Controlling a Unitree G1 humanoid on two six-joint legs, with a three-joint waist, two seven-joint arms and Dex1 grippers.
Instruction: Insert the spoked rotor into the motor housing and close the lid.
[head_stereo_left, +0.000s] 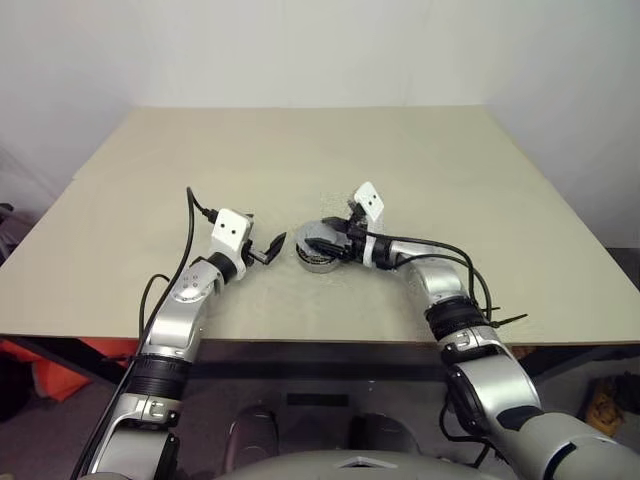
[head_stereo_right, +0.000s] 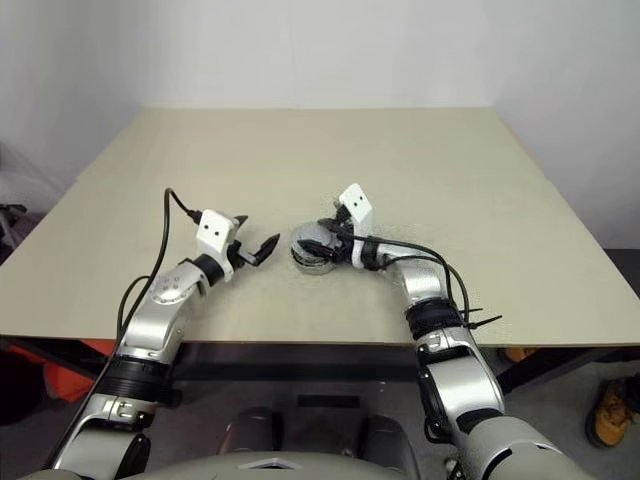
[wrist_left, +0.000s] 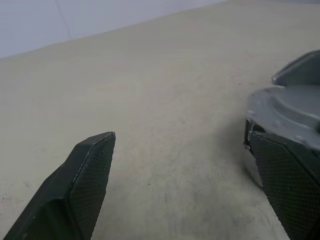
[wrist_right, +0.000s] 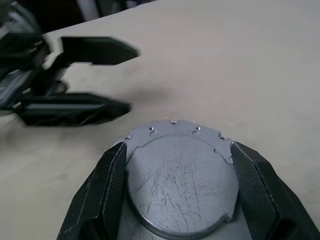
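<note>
Right hand (wrist_right: 175, 192) clamps the lid (wrist_right: 180, 182) by its smooth, stiff, slippery-looking rim, left hand (head_stereo_left: 268, 248) spread empty just beside it.

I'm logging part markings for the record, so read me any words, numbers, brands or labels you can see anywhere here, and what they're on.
No readable text anywhere.
The lid: scratches and small holes at its rim, no lettering or numbers.
White blocks on the wrists: small dark dots, no writing.
The table: plain, no labels or signs.
</note>
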